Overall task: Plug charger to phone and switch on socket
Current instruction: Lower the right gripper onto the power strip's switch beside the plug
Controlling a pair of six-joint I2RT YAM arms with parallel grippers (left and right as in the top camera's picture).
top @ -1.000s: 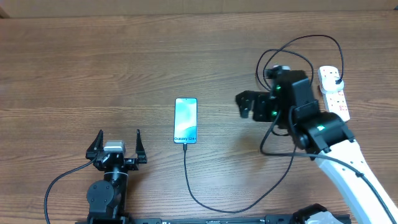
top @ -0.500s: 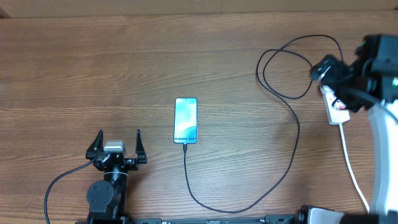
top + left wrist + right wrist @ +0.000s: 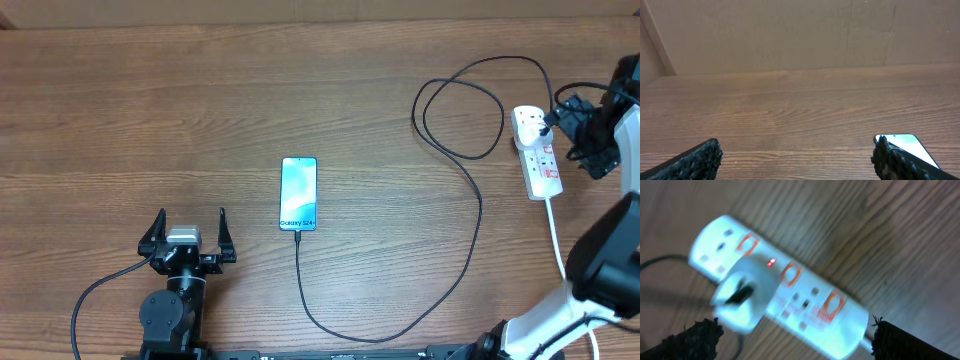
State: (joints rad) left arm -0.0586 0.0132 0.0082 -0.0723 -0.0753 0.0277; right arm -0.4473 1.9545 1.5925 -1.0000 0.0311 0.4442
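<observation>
Holds right gripper (image 3: 795, 332) spread beside socket (image 3: 537, 150) at right edge, left gripper (image 3: 191, 216) spread at front edge, charger (image 3: 481, 215) tip meeting phone (image 3: 299, 193).

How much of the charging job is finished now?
Seemingly done: the charger reaches the phone at its bottom edge, and its other end sits in the socket. In hand: the open right gripper hovers beside the socket. Left: the switch, its state unclear in the blur.

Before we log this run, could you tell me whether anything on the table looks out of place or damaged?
Nothing stands out. The phone lies flat with the charger in its Galaxy-marked end; the cable's slack loops loosely beside the socket, which looks undamaged.
</observation>
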